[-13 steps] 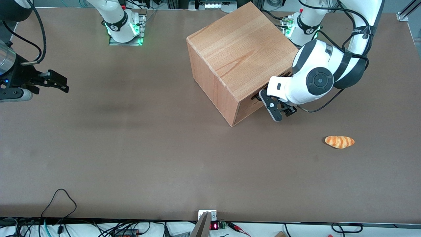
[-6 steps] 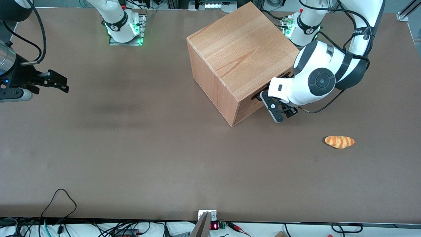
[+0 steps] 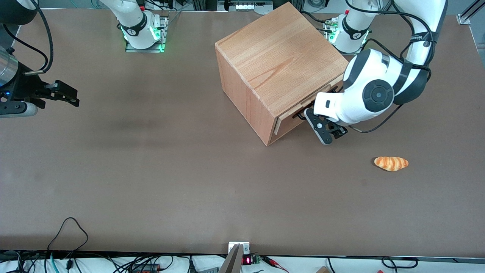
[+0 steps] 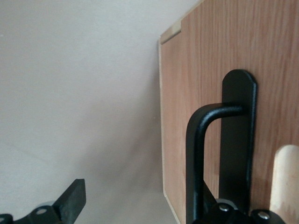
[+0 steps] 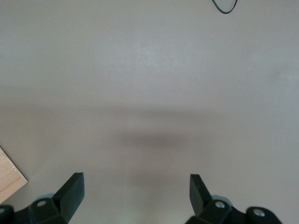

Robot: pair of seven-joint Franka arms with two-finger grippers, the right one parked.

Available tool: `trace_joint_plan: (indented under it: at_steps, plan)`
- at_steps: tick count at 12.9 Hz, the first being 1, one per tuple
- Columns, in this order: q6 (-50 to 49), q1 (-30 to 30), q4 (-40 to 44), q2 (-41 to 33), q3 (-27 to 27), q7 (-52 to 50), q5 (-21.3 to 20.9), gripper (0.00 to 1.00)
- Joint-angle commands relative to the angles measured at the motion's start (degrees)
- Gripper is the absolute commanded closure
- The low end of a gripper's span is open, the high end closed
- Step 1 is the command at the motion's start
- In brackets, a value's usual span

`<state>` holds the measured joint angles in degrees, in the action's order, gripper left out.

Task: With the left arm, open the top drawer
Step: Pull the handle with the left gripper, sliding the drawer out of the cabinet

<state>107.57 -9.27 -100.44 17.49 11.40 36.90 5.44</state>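
Your inventory: one beech cabinet [image 3: 273, 64] on the brown surface [image 3: 170, 182], set at an angle, its top drawer [image 3: 290, 122] pulled slightly proud of the cabinet face. Left arm [image 3: 373, 93] reaches in front of that drawer; its hand [image 3: 322, 127] sits at the black bar handle [image 4: 198, 154]. In the wrist view, you see one finger [image 4: 72, 198] standing wide of the handle, so the hand is spread, hooking the bar. One bread roll [image 3: 391, 163] lies well apart, nearer the front camera.

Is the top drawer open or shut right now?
Slightly open: the top drawer front juts from the cabinet, with the hand at its handle.
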Motion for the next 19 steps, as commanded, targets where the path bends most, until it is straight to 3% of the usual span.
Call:
trace_joint_plan:
  at_steps: [1, 19]
  plan:
    - [1.23, 1.62, 0.68, 1.50, 0.03, 1.68, -2.53, 0.00]
    - [1.06, 5.93, 14.20, 10.72, -1.46, 4.67, -5.53, 0.00]
